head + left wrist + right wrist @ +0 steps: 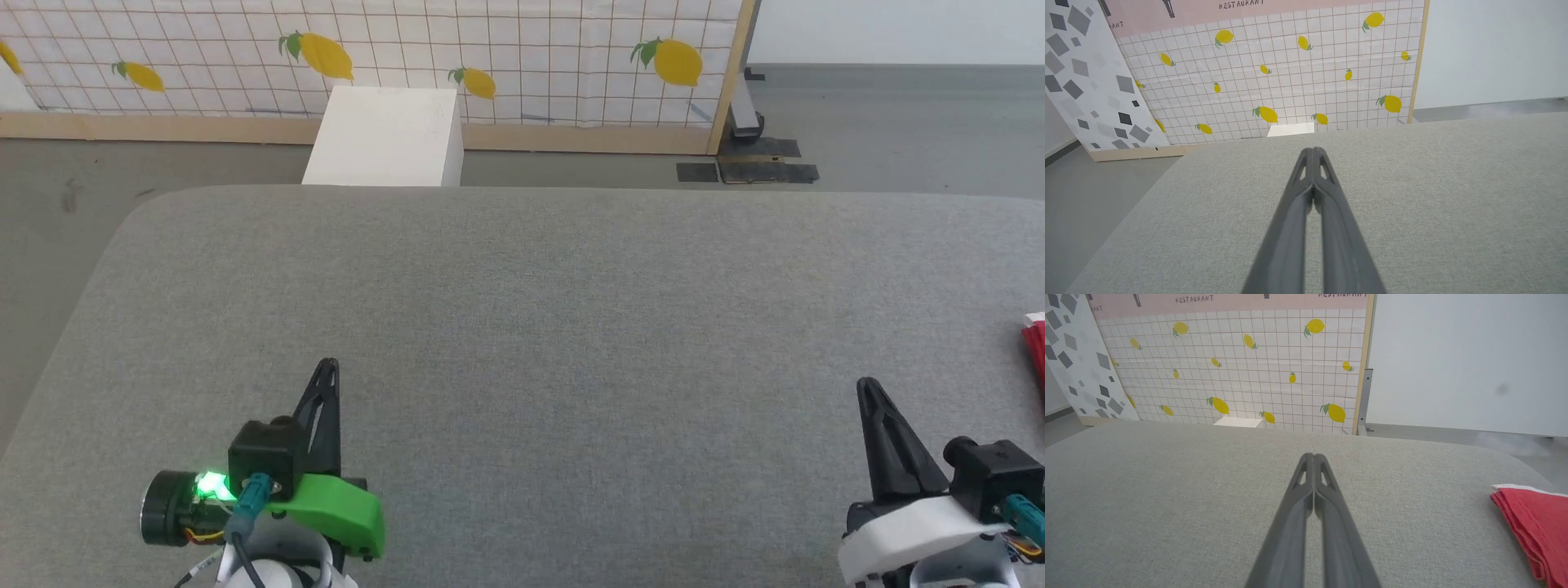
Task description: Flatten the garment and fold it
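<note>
Garment (1036, 349) lay as a stacked red bundle at three o'clock on the grey table (522, 310), apparently folded and set aside. At seven the left gripper (327, 366) and at five the right gripper (866, 384) rested empty, fingers pressed together, likely parked clear of it.

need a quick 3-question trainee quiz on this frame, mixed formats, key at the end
1. True or false: the left gripper has its fingers shut on nothing.
2. The red garment lies: A) between the two grippers; B) to the right of the right gripper, apart from it; C) in the left gripper's fingers.
3. Fill in: the padded surface under both grippers is ___ in colour.
Key: 1 true; 2 B; 3 grey.
</note>
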